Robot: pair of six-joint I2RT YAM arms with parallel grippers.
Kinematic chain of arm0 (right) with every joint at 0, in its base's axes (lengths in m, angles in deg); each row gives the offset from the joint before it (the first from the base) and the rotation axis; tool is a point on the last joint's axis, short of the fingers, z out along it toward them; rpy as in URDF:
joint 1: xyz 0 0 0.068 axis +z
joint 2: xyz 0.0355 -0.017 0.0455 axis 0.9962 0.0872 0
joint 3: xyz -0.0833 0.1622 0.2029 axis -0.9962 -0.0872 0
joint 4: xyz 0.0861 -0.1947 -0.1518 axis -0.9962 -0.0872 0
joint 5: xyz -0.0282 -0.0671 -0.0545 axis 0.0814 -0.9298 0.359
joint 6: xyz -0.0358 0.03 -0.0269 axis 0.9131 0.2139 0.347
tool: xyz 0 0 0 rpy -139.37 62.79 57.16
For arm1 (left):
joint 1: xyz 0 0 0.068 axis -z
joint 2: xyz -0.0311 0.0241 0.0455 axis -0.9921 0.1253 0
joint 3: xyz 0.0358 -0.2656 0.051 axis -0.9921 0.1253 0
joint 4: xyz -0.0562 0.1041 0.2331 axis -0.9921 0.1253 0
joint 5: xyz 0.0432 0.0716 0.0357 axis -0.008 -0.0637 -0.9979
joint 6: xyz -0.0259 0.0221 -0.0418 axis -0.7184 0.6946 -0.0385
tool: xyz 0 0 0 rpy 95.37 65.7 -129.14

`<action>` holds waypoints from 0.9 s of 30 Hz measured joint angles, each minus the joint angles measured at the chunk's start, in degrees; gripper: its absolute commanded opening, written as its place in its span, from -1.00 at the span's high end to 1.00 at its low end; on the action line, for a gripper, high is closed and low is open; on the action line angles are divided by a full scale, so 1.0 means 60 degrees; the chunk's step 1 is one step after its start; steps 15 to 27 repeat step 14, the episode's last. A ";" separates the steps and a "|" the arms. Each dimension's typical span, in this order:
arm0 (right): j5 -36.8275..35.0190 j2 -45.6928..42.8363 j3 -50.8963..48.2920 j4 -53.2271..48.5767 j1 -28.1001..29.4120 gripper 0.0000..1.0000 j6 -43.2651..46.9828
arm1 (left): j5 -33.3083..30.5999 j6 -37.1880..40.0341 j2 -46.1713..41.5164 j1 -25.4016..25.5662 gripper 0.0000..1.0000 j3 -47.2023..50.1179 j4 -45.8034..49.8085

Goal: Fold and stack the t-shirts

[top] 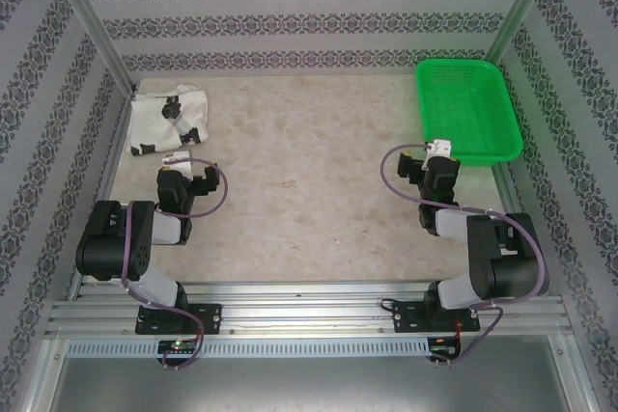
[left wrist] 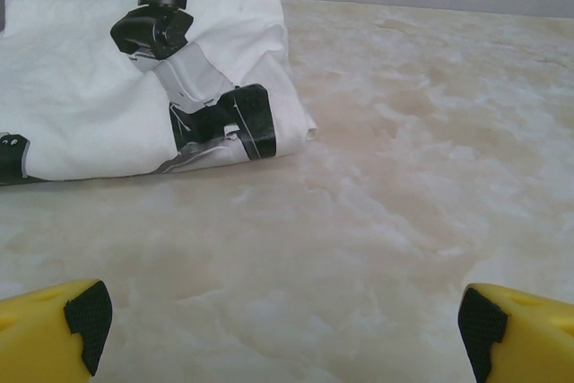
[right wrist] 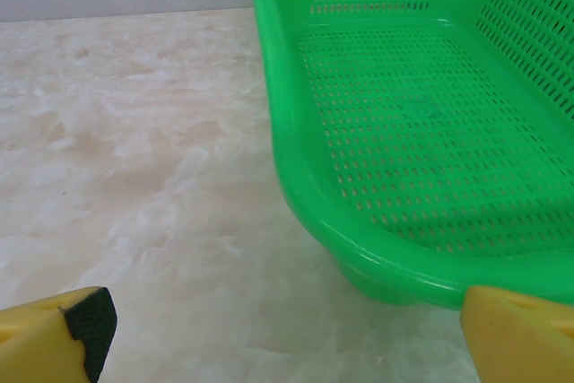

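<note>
Both arms bent low over counter (top: 309, 190), left claw (top: 187, 178) wide apart, empty, facing folded t-shirt (top: 166, 119), right claw (top: 432, 163) wide apart, empty, beside green basket (top: 468, 108)

White t-shirt (top: 169, 121) with black printed figures lies folded at the table's far left corner

We count one t-shirt bundle (top: 166, 121), white with black print; can't tell how many shirts are folded in it. One green basket (top: 468, 108). One table (top: 309, 209). Two arms: left arm (top: 126, 238), right arm (top: 492, 258). Two grippers: left gripper (left wrist: 282, 320), right gripper (right wrist: 287, 329). We see two yellow fingers (left wrist: 45, 334) on each.
</note>
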 measured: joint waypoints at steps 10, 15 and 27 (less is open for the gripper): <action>0.0131 0.0000 0.0011 -0.0015 0.0000 -0.96 0.0066 | 0.0000 0.0000 0.0000 0.0000 -1.00 0.0000 0.0058; 0.0266 0.0000 0.0025 -0.0040 -0.0022 -0.96 0.0066 | 0.0000 0.0000 0.0000 0.0000 -1.00 0.0000 0.0062; 0.0266 0.0000 0.0025 -0.0040 -0.0022 -0.96 0.0066 | 0.0000 0.0000 0.0000 0.0000 -1.00 0.0000 0.0062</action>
